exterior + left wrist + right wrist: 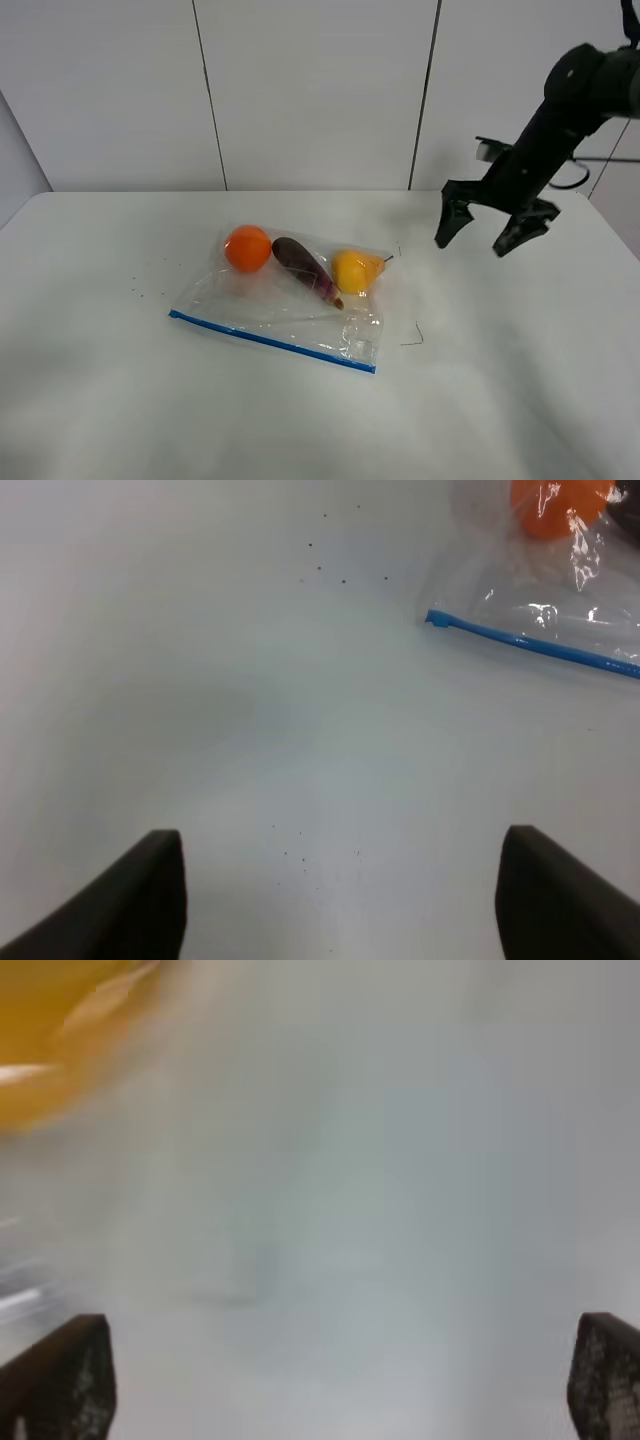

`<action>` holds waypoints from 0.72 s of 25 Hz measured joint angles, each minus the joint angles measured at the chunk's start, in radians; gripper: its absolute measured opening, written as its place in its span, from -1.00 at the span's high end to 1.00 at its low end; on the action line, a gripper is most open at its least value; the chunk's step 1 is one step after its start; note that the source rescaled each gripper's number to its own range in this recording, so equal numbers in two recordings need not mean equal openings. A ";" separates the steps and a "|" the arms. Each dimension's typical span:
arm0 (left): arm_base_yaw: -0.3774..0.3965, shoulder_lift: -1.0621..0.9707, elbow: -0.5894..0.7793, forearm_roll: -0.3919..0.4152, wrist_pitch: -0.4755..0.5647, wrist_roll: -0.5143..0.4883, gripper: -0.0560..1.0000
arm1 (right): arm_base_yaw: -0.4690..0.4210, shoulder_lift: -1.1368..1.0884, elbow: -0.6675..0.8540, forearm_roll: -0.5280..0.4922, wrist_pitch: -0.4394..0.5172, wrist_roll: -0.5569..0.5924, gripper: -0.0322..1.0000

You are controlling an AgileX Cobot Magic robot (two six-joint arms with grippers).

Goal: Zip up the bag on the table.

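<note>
The clear bag (290, 310) lies flat near the middle of the white table (100, 400), its blue seal strip (270, 341) along the near edge. Inside it sit an orange fruit (247, 248), a purple one (302, 266) and a yellow one (355, 270). My right gripper (483, 236) hovers open above the table to the right of the bag, apart from it, holding nothing. The right wrist view is blurred, with a yellow-orange smear (60, 1040) at one corner. My left gripper (340, 890) is open over bare table, and the strip's end (440, 620) shows beyond it.
White wall panels stand behind the table. A few dark specks (140, 290) dot the surface left of the bag. The table's right edge (610, 230) lies close to the right arm.
</note>
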 joint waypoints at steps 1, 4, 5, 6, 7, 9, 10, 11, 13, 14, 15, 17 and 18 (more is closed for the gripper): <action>0.000 0.000 0.000 0.000 0.000 0.000 -0.86 | -0.001 -0.010 -0.018 -0.062 0.000 0.026 -1.00; 0.000 0.000 0.000 0.000 0.000 0.000 -0.86 | -0.018 -0.039 -0.025 -0.168 0.002 0.061 -1.00; 0.000 0.000 0.000 0.000 0.000 0.000 -0.86 | -0.026 -0.047 -0.020 -0.170 0.004 0.063 -1.00; 0.000 0.000 0.000 0.000 0.000 0.000 -0.86 | -0.034 -0.058 -0.011 -0.171 0.004 0.065 -1.00; 0.000 0.000 0.000 0.000 0.000 0.000 -0.86 | -0.043 -0.067 -0.001 -0.171 0.004 0.065 -1.00; 0.000 0.000 0.000 0.000 0.000 0.000 -0.86 | -0.054 -0.087 0.035 -0.175 0.004 0.063 -1.00; 0.000 0.000 0.000 0.000 0.000 0.000 -0.86 | -0.056 -0.101 0.054 -0.179 0.004 0.061 -1.00; 0.000 0.000 0.000 0.000 0.000 0.000 -0.86 | -0.057 -0.119 0.081 -0.180 0.004 0.058 -1.00; 0.000 0.000 0.000 0.000 0.000 0.000 -0.86 | -0.057 -0.163 0.147 -0.180 0.004 0.056 -1.00; 0.000 0.000 0.000 0.000 0.000 0.000 -0.86 | -0.057 -0.192 0.178 -0.180 0.004 0.055 -1.00; 0.000 0.000 0.000 0.000 0.000 0.000 -0.86 | -0.057 -0.228 0.222 -0.180 0.004 0.054 -1.00; 0.000 0.000 0.000 0.000 0.000 0.000 -0.86 | -0.058 -0.304 0.313 -0.180 0.004 0.054 -1.00; 0.000 0.000 0.000 0.000 0.000 0.000 -0.86 | -0.058 -0.351 0.368 -0.181 0.004 0.054 -1.00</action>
